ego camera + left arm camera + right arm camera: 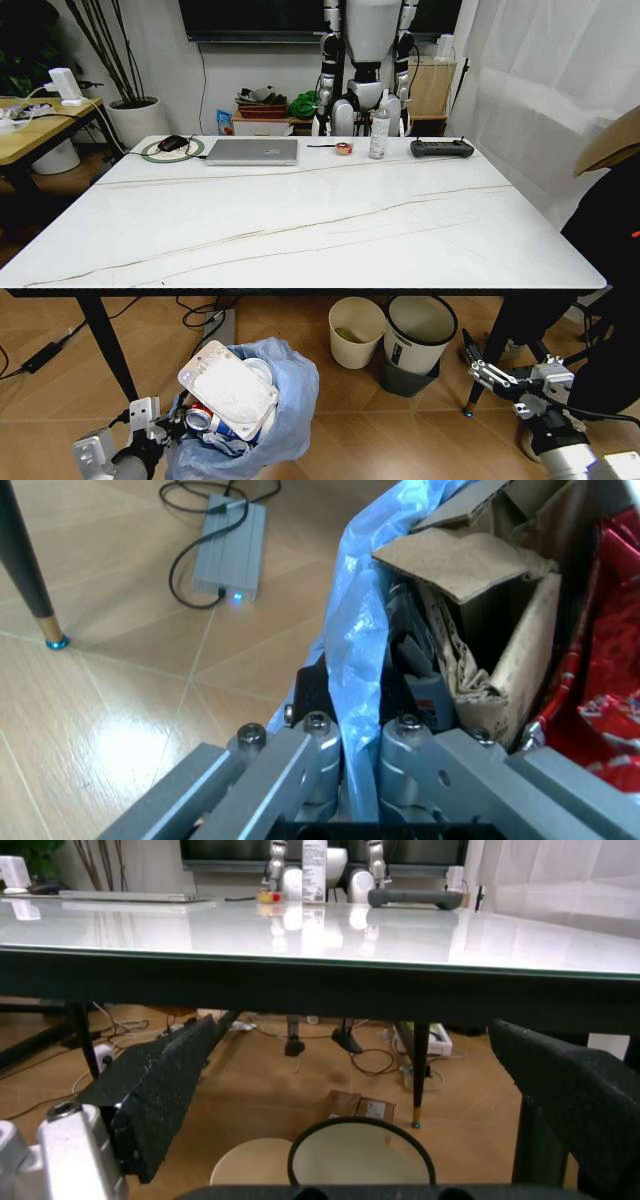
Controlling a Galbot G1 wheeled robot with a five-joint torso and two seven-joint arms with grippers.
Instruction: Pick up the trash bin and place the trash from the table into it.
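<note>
No legible text, brand or number made out anywhere. White bottle [379, 128] at counter [300, 225] far edge, 1 o'clock: label print too small to be read. Red can [600, 667] in trash bin [262, 420]: white markings seen, no letters resolved. Label on box [362, 1106] on floor: unreadable.

I see the trash bin [262, 415] low at near left, below the table's [300, 225] near edge, its crinkly light-blue bag bulging. It is stuffed: a clear flat plastic package [228, 390] lies tilted on top, a red can [205, 420] beside it, and torn brown cardboard [470, 562] stands inside against red wrapping. The white marble top's near half is bare.
</note>
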